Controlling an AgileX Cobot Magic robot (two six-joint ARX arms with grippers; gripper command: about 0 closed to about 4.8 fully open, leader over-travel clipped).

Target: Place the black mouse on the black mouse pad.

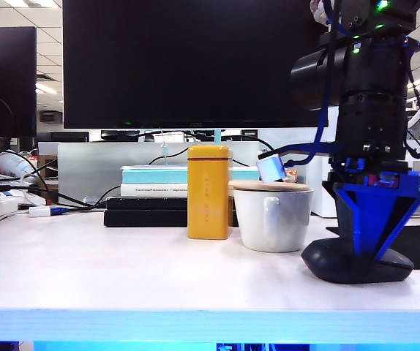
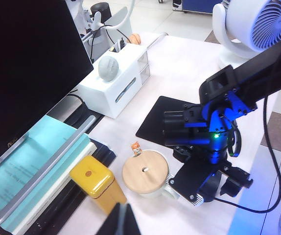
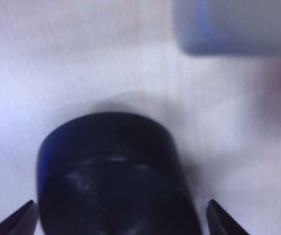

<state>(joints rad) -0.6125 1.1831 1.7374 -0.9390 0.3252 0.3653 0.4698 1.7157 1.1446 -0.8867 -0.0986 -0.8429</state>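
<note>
Black mouse (image 3: 113,176) on table; right gripper (image 3: 121,218) fingers wide open, straddling it; left gripper (image 2: 122,223) raised, shut, empty.

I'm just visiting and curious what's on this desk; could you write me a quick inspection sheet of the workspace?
Surface: white table, lit blue along the front edge.
Job's things: black mouse on the table beside the black mouse pad, not on it.
Clutter: yellow tin, white mug with wooden lid, stacked books, white organizer box.
Grippers: right gripper open, fingers straddling the mouse; left gripper shut, raised above the desk.
Cables: several at back left.
Surroundings: large monitor, white fan.
</note>
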